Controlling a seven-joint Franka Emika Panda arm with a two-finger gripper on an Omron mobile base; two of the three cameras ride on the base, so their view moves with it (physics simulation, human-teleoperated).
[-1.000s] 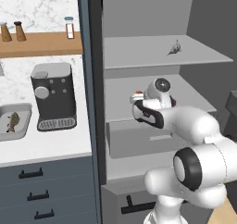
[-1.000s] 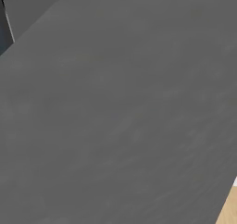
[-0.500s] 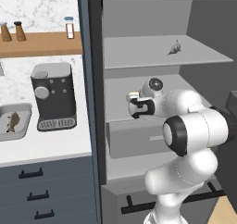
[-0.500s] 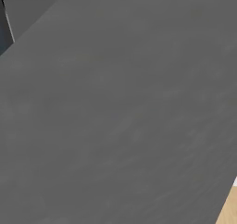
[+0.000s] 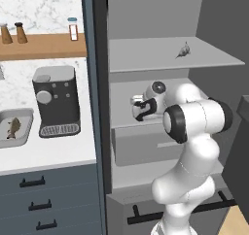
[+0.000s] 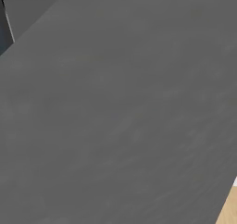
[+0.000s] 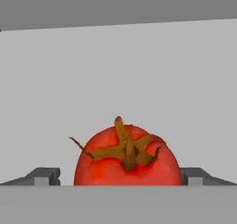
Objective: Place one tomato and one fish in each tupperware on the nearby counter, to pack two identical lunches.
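A red tomato (image 7: 127, 160) between both open fingers (image 7: 44, 176), the stem facing the hand camera.

Red tomato against pale grey, white arm, blue-grey cabinetry

The tomato (image 7: 127, 165) is bright red with a brown-olive stem star; the gripper (image 7: 125, 177) fingertips beside it are dark grey. The fridge shelf (image 5: 170, 54) is light grey and carries a grey-brown fish (image 5: 183, 50). The tupperware (image 5: 14, 132) is light grey, its fish (image 5: 13, 127) brown. The coffee machine (image 5: 56, 100) is black and grey, the counter (image 5: 48, 151) white, the drawers (image 5: 48, 205) dark blue-grey with black handles, the wooden shelf (image 5: 44, 44) brown, the wall white marble.
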